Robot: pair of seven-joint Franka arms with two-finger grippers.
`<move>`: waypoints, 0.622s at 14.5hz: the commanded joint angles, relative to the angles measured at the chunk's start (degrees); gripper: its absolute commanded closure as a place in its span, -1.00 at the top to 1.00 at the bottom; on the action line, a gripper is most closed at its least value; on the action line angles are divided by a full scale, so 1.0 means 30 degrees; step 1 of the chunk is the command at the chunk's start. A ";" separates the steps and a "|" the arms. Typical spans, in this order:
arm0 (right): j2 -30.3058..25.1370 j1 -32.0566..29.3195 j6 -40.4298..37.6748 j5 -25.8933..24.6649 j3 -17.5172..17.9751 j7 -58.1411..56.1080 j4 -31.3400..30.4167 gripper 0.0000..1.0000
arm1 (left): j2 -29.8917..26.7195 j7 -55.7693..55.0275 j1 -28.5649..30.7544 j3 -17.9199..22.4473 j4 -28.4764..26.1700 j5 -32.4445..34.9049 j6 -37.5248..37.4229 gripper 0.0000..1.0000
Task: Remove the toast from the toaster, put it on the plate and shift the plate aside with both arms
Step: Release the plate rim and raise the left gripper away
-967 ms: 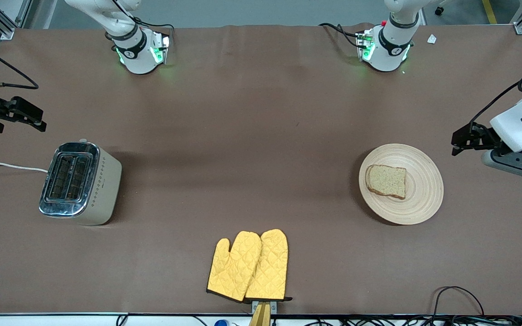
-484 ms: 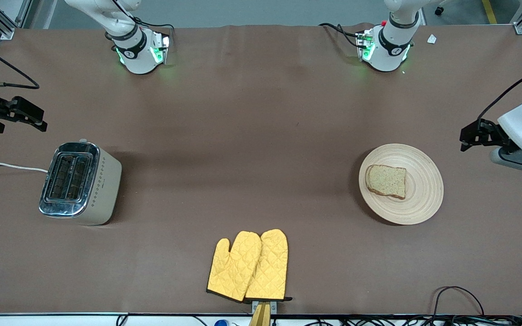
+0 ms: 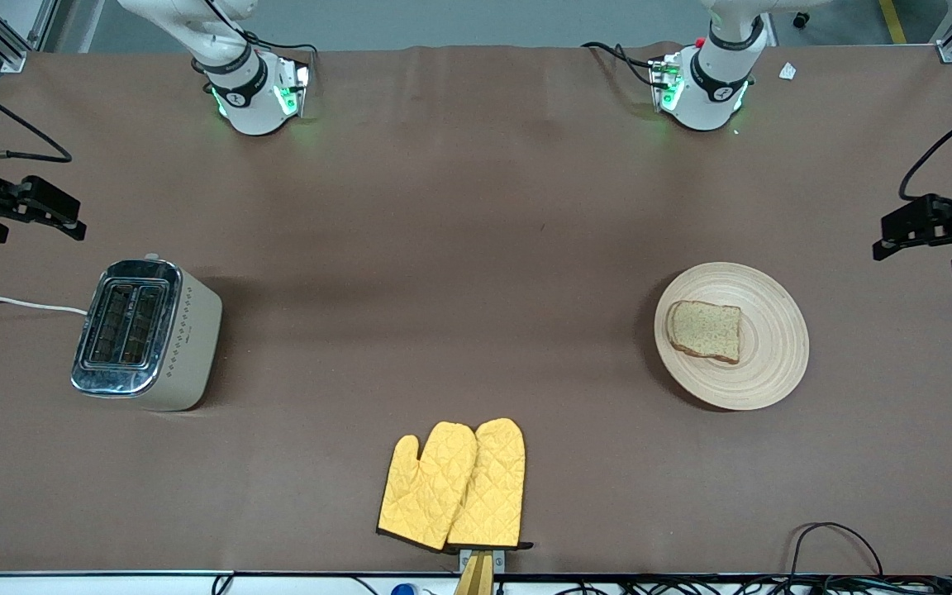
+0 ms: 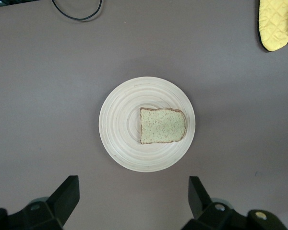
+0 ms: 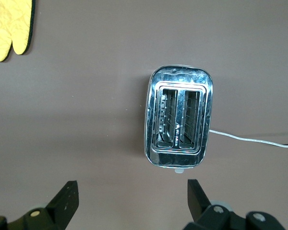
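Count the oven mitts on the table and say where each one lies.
2. The mitts lie side by side, overlapping, at the table edge nearest the front camera: one toward the right arm's end, the other toward the left arm's end. None seems hidden.

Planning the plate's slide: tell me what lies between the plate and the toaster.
Only bare brown table between plate and toaster, in the front view; the oven mitts sit nearer the camera.

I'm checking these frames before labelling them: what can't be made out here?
- Underside of the toast: all views, hidden against the plate.
- Depths of the toaster slots: front and right wrist views, too dark.
- Left gripper and right gripper: fingers open, bodies cut off by wrist view edges.
- Oven mitts: cut off by both wrist view edges.
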 commanded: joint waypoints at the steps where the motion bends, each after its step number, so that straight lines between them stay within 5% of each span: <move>1: -0.0165 0.0030 -0.0173 -0.0318 0.0061 0.0060 0.0056 1.00 | -0.1856 -0.0302 -0.0814 0.0272 -0.2161 0.0802 0.0238 1.00; 6: -0.0194 0.0030 -0.0173 -0.0289 0.0061 0.0060 0.0056 1.00 | -0.3643 -0.1704 -0.1226 0.0272 -0.4737 0.1453 0.1290 1.00; 9: -0.0165 0.0030 -0.0173 -0.0259 0.0090 0.0061 0.0056 1.00 | -0.3588 -0.3896 -0.1664 0.0214 -0.4625 0.1453 0.1148 1.00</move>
